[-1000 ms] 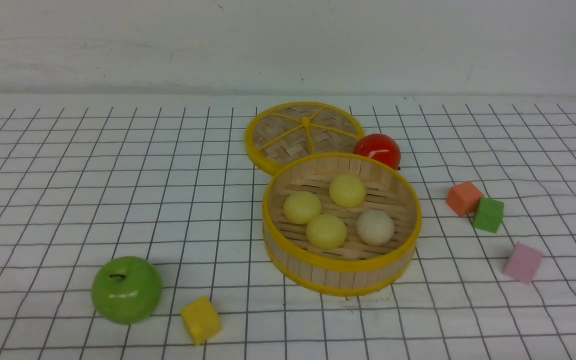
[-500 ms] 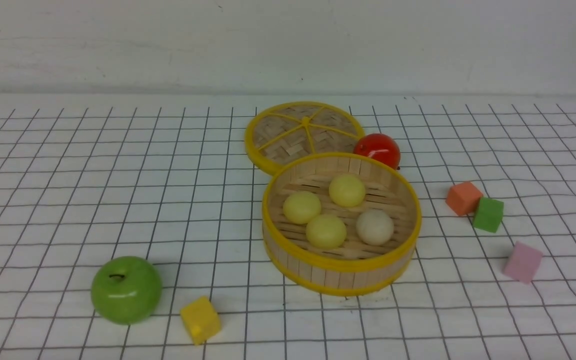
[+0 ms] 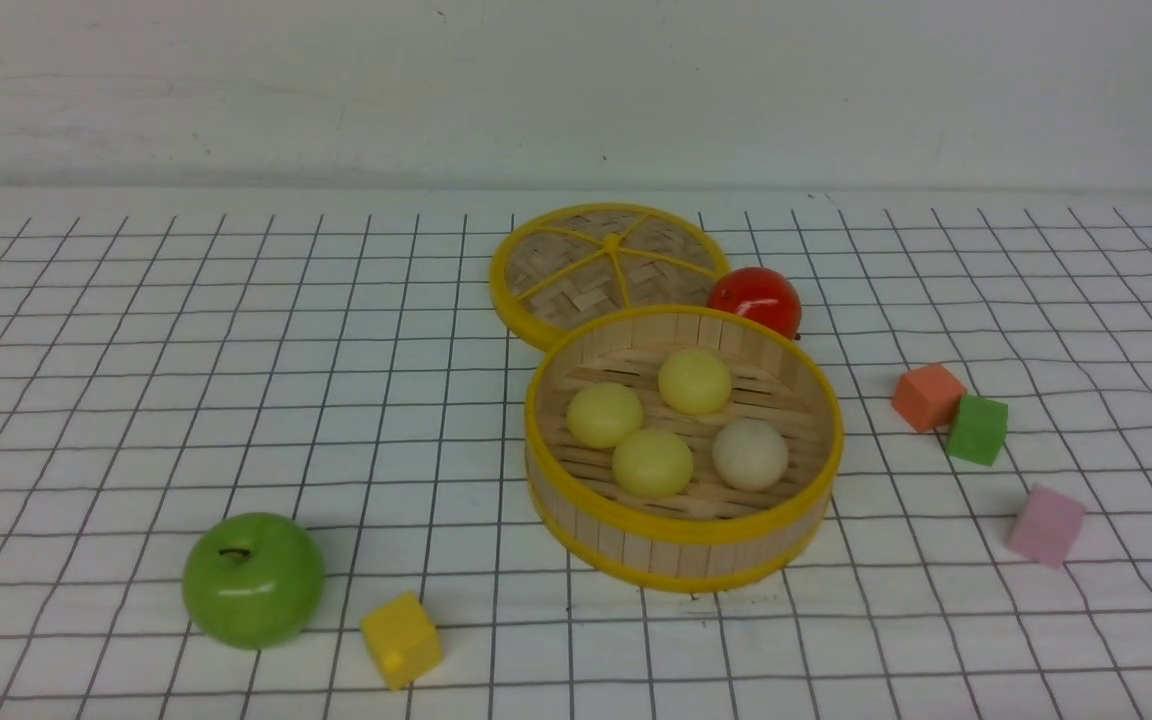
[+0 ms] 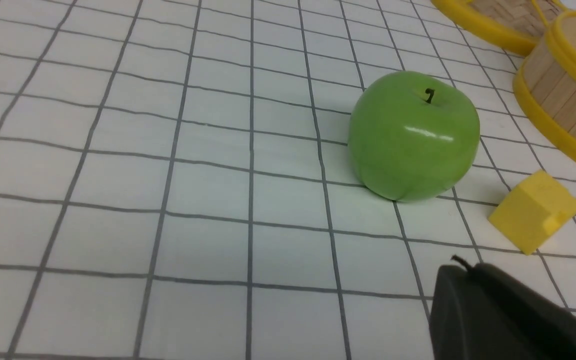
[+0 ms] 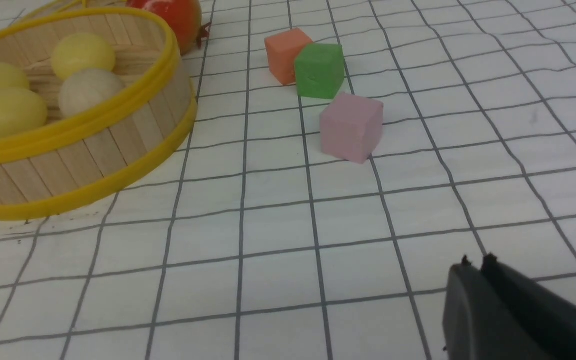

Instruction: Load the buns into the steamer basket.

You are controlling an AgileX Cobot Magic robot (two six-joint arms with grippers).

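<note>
The steamer basket (image 3: 681, 525) stands in the middle of the table. Inside it lie three pale yellow buns (image 3: 604, 414) (image 3: 695, 380) (image 3: 652, 462) and one cream-beige bun (image 3: 750, 453). The basket also shows in the right wrist view (image 5: 118, 135) with the buns (image 5: 83, 52) in it, and its edge shows in the left wrist view (image 4: 558, 107). Neither gripper shows in the front view. My left gripper (image 4: 460, 270) is shut and empty, low over the table near the green apple. My right gripper (image 5: 475, 265) is shut and empty, to the right of the basket.
The flat woven lid (image 3: 608, 268) lies behind the basket with a red fruit (image 3: 756, 298) beside it. A green apple (image 3: 253, 578) and a yellow cube (image 3: 401, 640) lie front left. Orange (image 3: 927, 396), green (image 3: 976, 429) and pink (image 3: 1045, 524) cubes lie at the right.
A dark piece of the left arm at the front view's left edge one second ago has left that view. The buns and basket have not moved.
</note>
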